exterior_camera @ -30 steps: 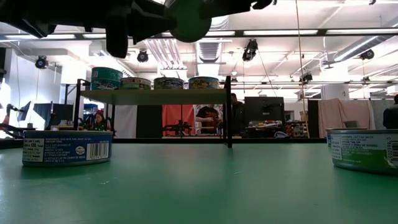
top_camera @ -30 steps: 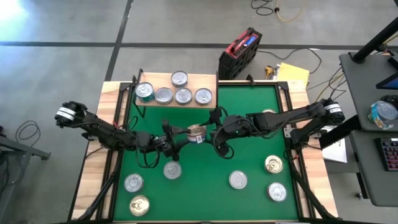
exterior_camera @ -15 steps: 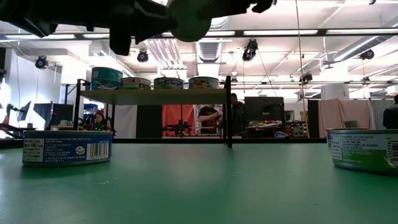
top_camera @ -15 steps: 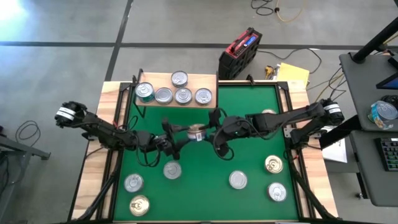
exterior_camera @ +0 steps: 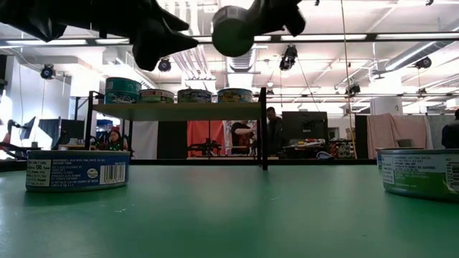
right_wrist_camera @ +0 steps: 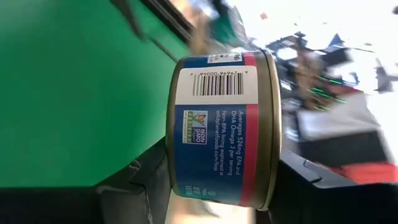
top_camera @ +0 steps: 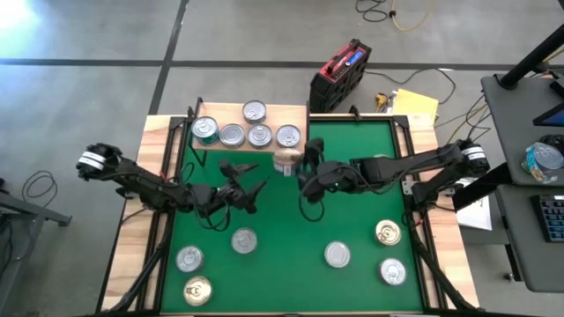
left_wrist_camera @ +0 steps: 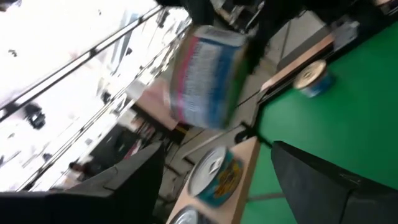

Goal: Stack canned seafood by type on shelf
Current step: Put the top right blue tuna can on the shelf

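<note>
A blue-labelled can (top_camera: pixel 286 163) hangs in the air just in front of the shelf (top_camera: pixel 275 113), shut in my right gripper (top_camera: pixel 300 168). The left wrist view shows this can (left_wrist_camera: pixel 208 78) ahead of my left gripper (left_wrist_camera: pixel 217 186), apart from it. My left gripper (top_camera: pixel 249 177) stands open over the green mat (top_camera: pixel 291 220), left of the can, touching nothing. Several cans stand on the shelf, among them a teal-sided one (top_camera: pixel 204 130) at its left end. More cans rest on the mat, silver-topped (top_camera: pixel 244 239) and gold-topped (top_camera: pixel 388 232). My right gripper pinches the can between its two fingers, one finger (right_wrist_camera: pixel 146 180) on each flat end (right_wrist_camera: pixel 169 155), the label side facing the wrist camera. The fingers come roughly level from the table's right. The can (exterior_camera: pixel 233 29) is lifted clear of the mat, tilted but roughly upright.
In the low view a can stands near the mat's left (exterior_camera: pixel 77 169) and another at its right (exterior_camera: pixel 419 172). A red-and-black case (top_camera: pixel 339 75) and yellow paper (top_camera: pixel 414 104) lie on the floor behind the table. Open mat lies between shelf and near cans.
My left gripper has opened, let go of the can and swung its fingers away to the left. My right gripper alone now has the can and has carried it toward the far edge, up to the shelf's front, turning as it went.
</note>
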Controlling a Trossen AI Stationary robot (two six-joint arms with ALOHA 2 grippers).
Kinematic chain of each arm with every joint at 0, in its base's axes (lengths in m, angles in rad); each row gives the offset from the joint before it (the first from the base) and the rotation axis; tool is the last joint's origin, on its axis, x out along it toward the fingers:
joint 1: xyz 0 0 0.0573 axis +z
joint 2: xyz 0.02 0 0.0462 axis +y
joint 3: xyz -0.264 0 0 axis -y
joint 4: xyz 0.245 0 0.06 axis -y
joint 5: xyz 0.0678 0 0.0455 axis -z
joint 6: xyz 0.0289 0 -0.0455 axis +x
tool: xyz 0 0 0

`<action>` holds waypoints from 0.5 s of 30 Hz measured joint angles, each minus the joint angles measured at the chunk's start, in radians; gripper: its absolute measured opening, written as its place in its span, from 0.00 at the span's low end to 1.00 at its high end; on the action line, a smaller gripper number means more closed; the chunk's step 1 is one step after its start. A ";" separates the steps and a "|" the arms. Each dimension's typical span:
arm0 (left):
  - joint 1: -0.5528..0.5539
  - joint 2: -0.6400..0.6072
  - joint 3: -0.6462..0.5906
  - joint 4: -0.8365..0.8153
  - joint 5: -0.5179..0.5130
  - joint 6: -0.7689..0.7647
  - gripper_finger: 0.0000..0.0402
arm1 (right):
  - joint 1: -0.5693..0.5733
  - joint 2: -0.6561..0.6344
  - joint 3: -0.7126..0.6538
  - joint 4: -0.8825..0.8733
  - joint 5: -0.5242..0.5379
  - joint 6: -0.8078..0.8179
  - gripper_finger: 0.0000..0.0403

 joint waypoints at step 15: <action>0.026 -0.012 -0.020 -0.005 -0.188 0.094 0.65 | -0.351 0.016 0.021 0.084 -0.120 -0.306 0.46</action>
